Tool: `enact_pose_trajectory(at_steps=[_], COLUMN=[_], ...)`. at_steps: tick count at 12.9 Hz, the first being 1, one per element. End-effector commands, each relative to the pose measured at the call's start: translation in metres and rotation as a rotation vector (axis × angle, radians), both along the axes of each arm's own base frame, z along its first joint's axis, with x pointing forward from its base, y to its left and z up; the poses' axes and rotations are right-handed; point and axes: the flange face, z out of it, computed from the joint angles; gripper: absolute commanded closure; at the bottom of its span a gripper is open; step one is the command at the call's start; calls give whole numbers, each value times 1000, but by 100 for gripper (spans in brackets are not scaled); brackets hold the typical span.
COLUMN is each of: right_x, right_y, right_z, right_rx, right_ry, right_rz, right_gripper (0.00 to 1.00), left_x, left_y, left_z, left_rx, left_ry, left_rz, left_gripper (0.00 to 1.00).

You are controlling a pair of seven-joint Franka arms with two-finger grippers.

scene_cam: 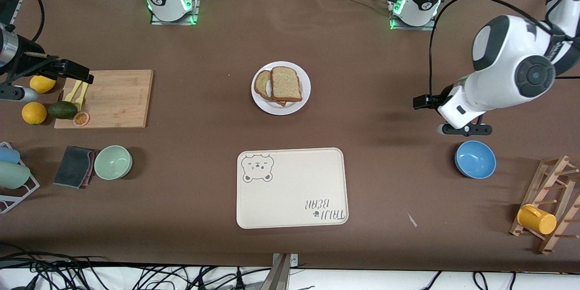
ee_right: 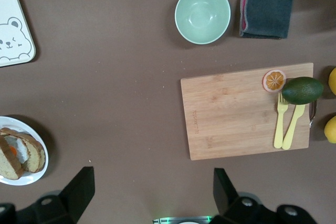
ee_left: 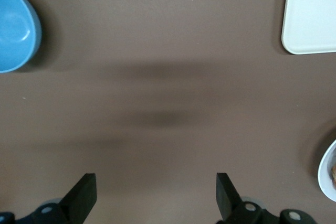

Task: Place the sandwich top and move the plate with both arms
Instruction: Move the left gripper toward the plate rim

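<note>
The round white plate point(scene_cam: 302, 96) lies mid-table, farther from the front camera than the tray. On it the plain sandwich top point(scene_cam: 286, 83) leans over a second slice point(scene_cam: 262, 84), which shows fried egg in the right wrist view point(ee_right: 16, 150). My left gripper point(scene_cam: 464, 130) point(ee_left: 156, 179) hangs open over bare table beside the blue bowl, with nothing between its fingers. Over the right arm's end of the table, by the cutting board, my right gripper point(scene_cam: 67, 75) point(ee_right: 153, 174) is also open and holds nothing. Both are well away from the plate.
A cream bear tray point(scene_cam: 292, 187) lies near the front edge. A blue bowl point(scene_cam: 475, 159) and a wooden rack with a yellow mug point(scene_cam: 537, 219) are at the left arm's end. A cutting board point(scene_cam: 113, 99), fruit, a green bowl point(scene_cam: 113, 161) and a grey cloth point(scene_cam: 74, 166) are at the right arm's end.
</note>
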Motion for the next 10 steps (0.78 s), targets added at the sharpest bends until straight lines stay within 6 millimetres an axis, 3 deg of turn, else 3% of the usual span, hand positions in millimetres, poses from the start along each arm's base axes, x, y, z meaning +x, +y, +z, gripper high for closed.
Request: enact_pose_trajectory(at_steps=[1, 6, 7, 8, 10], right_x=[-6, -7, -9, -8, -12], right_y=[7, 9, 11, 10, 24], right_z=[15, 20, 22, 43, 46], right_rx=[4, 7, 3, 6, 4], right_ry=[-21, -33, -36, -76, -55], right_rz=[22, 17, 27, 24, 48], right_gripper=[0, 0, 0, 0, 0], left_x=[-17, -33, -36, -40, -49], left_y=[-5, -6, -9, -20, -36], left_z=[-23, -45, -51, -59, -74], left_rx=[-18, -94, -124, -158, -218], left_ry=[-18, -14, -16, -24, -42], left_rz=[18, 83, 107, 125, 171], left_gripper=[0, 0, 0, 0, 0])
